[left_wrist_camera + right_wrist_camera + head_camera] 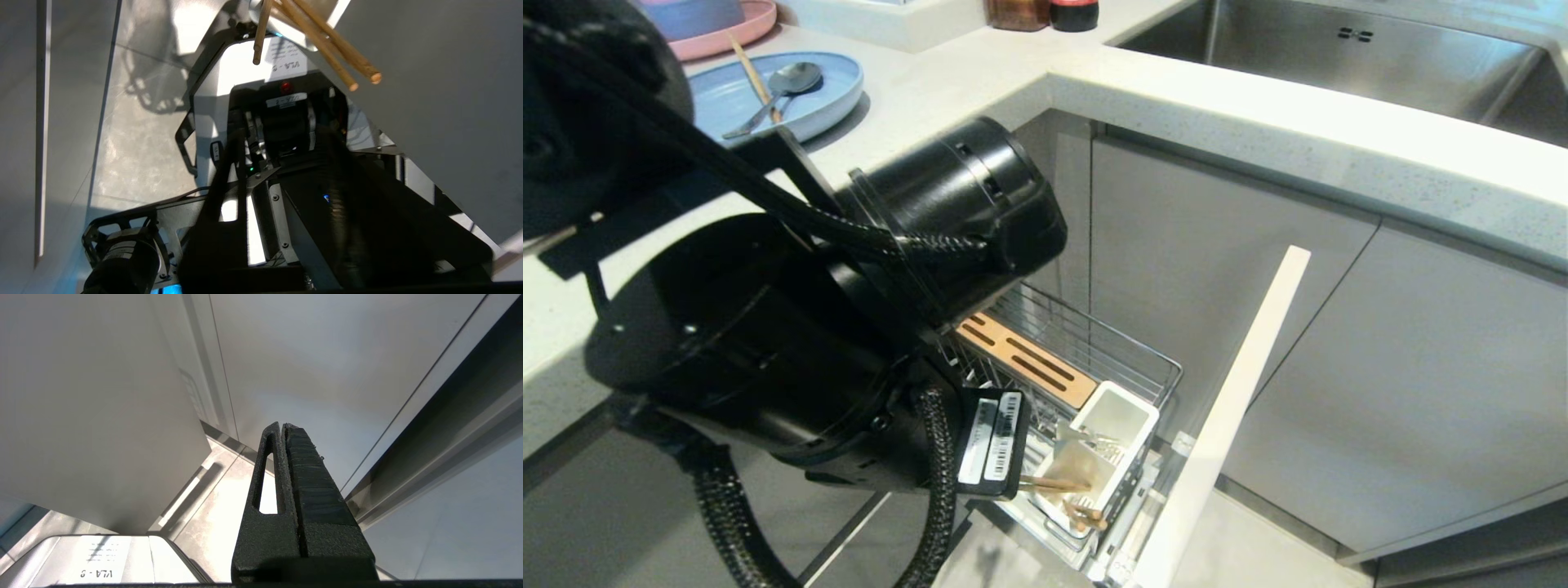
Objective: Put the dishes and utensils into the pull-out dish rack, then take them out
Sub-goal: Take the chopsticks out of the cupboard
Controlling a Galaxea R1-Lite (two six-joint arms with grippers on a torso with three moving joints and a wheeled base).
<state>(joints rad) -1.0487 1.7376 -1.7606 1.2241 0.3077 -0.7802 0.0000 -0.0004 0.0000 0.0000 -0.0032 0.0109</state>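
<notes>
chopsticks (pixel 1085 513): light-wood sticks standing in the front white cup (pixel 1131 457) of the pull-out dish rack (pixel 1152 367), near its pale front panel (pixel 1225 408); one more stick (pixel 754 75) lies on the blue plate (pixel 825 106) up on the desk (pixel 947 82), beside a spoon (pixel 788 82).
long axis: the sticks in the cup lean rather than stand plumb. One (pixel 1049 483) lies close to level and points at the left wrist. In the left wrist view three stick ends (pixel 327 47) cross close to the camera.
left arm (pixel 768 343): bent low over the drawn-out rack, its wrist just beside the cup.
left hand: hidden under the wrist in the head view; dark and blurred in the wrist view, but partly open there.
right hand (pixel 282 426): pressed together, empty, parked facing cabinet fronts, away from the work.
nearer arm: left, plainly.
rack contents: bamboo strip (pixel 1025 359) bare; a glint of metal cutlery (pixel 1103 445) between the cups.
judgement: unloading looks under way, since the plate, spoon and one stick sit on the desk, well apart from the rack; the next reach likely goes down to the sticks in the cup.
</notes>
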